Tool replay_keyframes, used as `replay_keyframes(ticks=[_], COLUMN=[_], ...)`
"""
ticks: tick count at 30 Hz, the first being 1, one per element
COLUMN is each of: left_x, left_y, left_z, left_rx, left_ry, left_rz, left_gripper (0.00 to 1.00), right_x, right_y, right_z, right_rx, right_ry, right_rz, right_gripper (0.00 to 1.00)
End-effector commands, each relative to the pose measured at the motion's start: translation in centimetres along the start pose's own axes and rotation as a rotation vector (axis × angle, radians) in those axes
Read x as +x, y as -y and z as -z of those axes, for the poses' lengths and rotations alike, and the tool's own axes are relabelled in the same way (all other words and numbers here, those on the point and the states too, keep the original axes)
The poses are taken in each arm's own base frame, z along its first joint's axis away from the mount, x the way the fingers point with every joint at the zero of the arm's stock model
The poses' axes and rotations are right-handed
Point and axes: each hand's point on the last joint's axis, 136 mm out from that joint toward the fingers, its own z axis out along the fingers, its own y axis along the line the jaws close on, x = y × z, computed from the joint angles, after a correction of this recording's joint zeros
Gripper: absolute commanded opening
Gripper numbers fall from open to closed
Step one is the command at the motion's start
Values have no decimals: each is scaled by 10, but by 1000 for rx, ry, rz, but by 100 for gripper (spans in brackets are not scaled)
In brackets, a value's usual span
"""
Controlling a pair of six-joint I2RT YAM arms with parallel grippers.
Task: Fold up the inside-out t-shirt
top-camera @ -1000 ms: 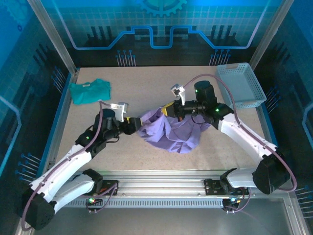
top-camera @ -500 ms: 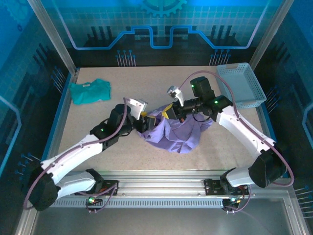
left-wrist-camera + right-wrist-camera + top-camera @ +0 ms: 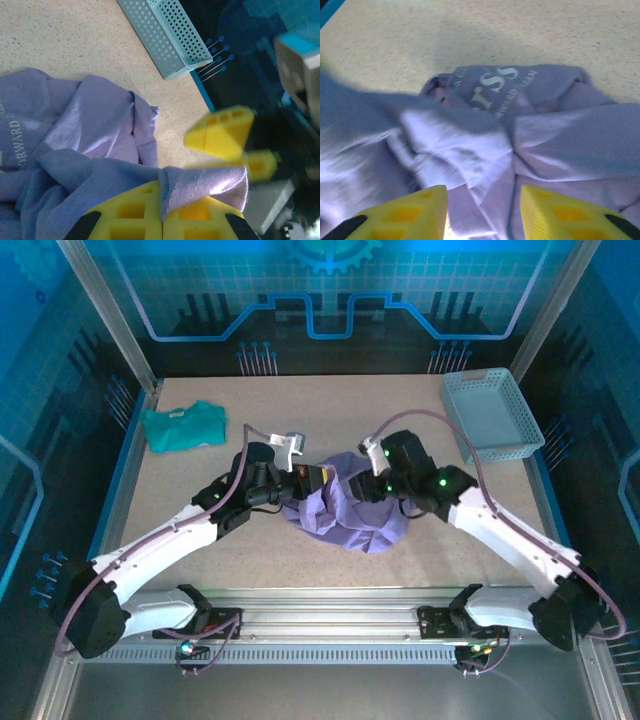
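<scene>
The inside-out t-shirt (image 3: 350, 515) lies crumpled in a lavender heap at the middle of the table. White lettering (image 3: 495, 85) shows on one fold in the right wrist view. My left gripper (image 3: 324, 480) is at the heap's left upper edge. Its yellow fingers (image 3: 130, 215) are shut on a pinched fold of the purple cloth (image 3: 210, 182). My right gripper (image 3: 373, 486) hovers over the heap's upper right. It stands open (image 3: 482, 212) just above the fabric with nothing between its fingers. Its yellow fingertips (image 3: 222, 135) also show blurred in the left wrist view, close to my left gripper.
A smaller teal shirt (image 3: 183, 427) lies folded at the back left. A pale blue perforated basket (image 3: 493, 415) stands at the back right, also seen as a basket wall (image 3: 165, 35). Bare speckled tabletop (image 3: 250, 550) surrounds the heap.
My left gripper moved right onto the heap and closed on a fold. My right gripper let go of the cloth, opened, and drew back a little to the right.
</scene>
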Motion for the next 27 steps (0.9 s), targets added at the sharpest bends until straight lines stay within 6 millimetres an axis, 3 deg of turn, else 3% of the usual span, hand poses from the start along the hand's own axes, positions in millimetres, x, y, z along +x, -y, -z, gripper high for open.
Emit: replay_keyframes(ticks=[1, 7, 10, 13, 15, 17, 21, 27], left_x=[-2, -1, -2, -4, -4, -6, -9, -6], left_y=[6, 3, 4, 0, -9, -19, -41, -50], left_z=[3, -1, 0, 3, 6, 8, 11, 14], left_rx=[28, 13, 18, -9, -54, -106, -175, -167], left_ry=[26, 16, 20, 36, 50, 66, 82, 76], left_rz=[86, 85, 86, 78, 60, 39, 18, -22], left_gripper=[0, 0, 0, 0, 0, 0, 0, 2], right_x=[-4, 15, 22, 21, 16, 7, -9, -25], right_y=[-17, -44, -38, -40, -47, -60, -88, -100], right_z=[4, -7, -20, -27, -21, -8, 26, 44], right_rx=[-5, -63, -18, -47, -128, -276, -630, -794], right_ry=[96, 148, 137, 139, 159, 206, 284, 323], right_rz=[-64, -56, -58, -41, -11, 25, 99, 165], right_gripper=[52, 58, 56, 27, 12, 4, 2, 1])
